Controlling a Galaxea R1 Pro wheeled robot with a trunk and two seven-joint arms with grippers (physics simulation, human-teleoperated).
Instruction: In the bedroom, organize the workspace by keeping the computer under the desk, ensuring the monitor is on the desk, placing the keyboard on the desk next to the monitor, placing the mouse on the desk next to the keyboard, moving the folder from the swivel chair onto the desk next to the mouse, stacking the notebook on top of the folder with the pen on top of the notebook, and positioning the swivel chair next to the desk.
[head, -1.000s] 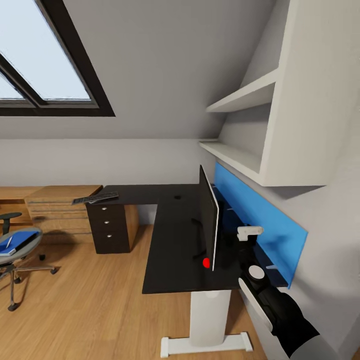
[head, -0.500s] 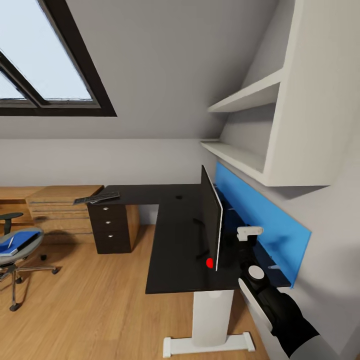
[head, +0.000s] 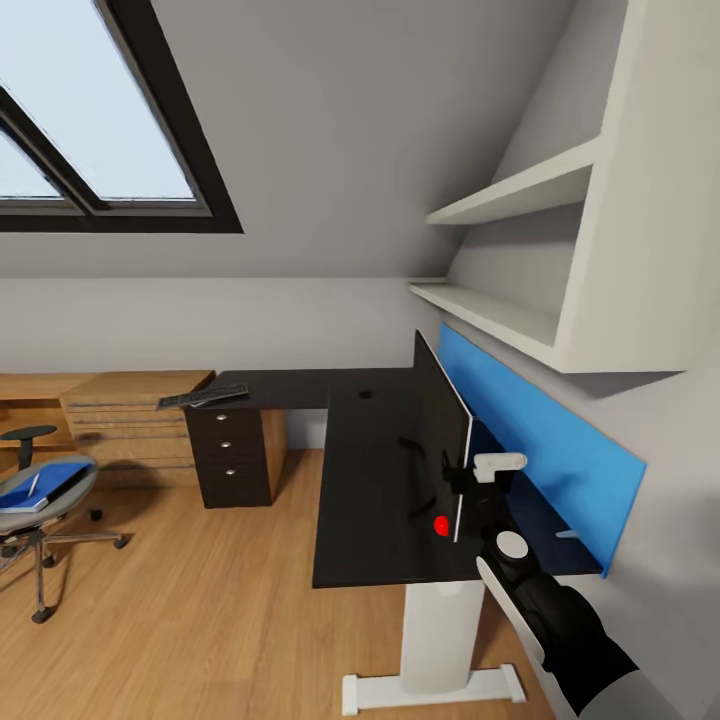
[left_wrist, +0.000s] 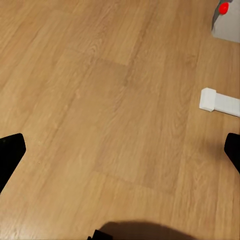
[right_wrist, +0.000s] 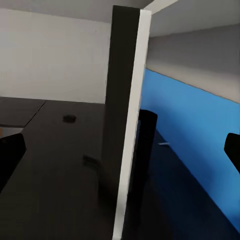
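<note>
Head view: monitor (head: 441, 440) edge-on upon the L-shaped desk (head: 365, 470); keyboard (head: 203, 397) at its far end; blue folder (head: 45, 483) on the swivel chair (head: 35, 500).
Left wrist view: left gripper (left_wrist: 120, 150) spread above wooden floor (left_wrist: 100, 100).
Right wrist view: right gripper (right_wrist: 122, 150) parted, monitor (right_wrist: 125, 130) between its fingers, untouched.

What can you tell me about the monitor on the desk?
The monitor is a thin, flat panel seen almost edge-on: dark on its front, with a pale edge along its back. It stands upright on the black desk, near the blue wall panel. A dark stand behind it holds it up, as the right wrist view shows. A red dot glows by its lower corner. Nothing grips it.
</note>
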